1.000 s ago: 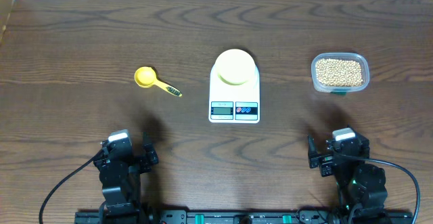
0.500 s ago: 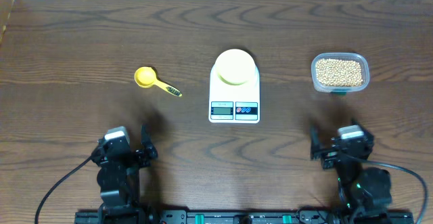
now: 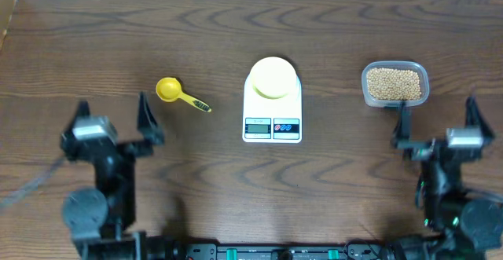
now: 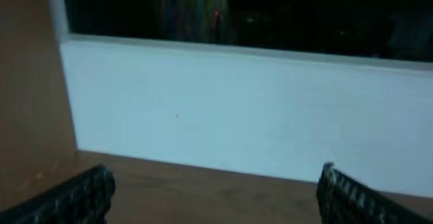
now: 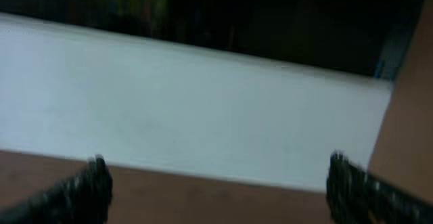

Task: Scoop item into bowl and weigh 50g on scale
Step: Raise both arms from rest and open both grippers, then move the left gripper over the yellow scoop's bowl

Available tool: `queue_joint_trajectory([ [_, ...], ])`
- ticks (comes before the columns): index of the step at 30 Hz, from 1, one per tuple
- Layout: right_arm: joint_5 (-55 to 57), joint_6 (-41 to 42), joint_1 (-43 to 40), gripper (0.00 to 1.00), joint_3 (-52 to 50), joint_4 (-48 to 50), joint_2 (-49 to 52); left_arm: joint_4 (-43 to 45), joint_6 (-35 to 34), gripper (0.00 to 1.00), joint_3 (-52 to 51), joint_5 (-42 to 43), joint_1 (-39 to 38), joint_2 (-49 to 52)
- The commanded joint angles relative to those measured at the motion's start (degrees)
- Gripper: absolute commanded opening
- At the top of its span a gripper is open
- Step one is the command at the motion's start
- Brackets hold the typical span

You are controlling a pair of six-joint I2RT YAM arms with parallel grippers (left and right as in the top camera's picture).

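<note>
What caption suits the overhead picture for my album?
Open left pincer and right pincer face a scale bearing a bowl, scoop and beans alongside.

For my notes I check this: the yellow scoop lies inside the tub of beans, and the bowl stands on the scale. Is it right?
Not quite. In the overhead view the yellow scoop lies on the table, left of the scale, far from the tub of beans. The bowl does stand on the scale.

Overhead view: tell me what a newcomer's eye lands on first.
The white scale sits mid-table with a pale-yellow bowl on its platform. A clear tub of tan beans lies to its right, a yellow scoop to its left. The left claw and right claw stand open, empty.
</note>
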Motion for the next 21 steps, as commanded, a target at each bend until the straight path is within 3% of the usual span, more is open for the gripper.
queue_joint_trajectory([
  [1,0.9,-2.0,-0.1,0.99,12.4,-5.5,13.6,-1.0,-0.9,0.98,10.4,4.9,0.2,11.9],
  [5,0.2,0.9,-0.1,0.99,25.3,-19.3,26.8,-8.7,-0.9,0.98,17.0,6.3,0.2,21.0],
  [10,-7.6,7.1,-0.1,0.99,35.9,-35.4,40.5,-24.9,-5.0,0.98,18.0,7.5,0.2,26.8],
  [14,-12.7,8.5,-0.1,0.99,36.0,-38.0,46.0,-34.5,-5.2,0.98,18.0,9.7,0.2,28.4],
  [21,-22.6,9.4,-0.1,0.99,36.0,-37.6,51.1,-42.5,-4.5,0.98,18.0,8.7,0.2,29.0],
])
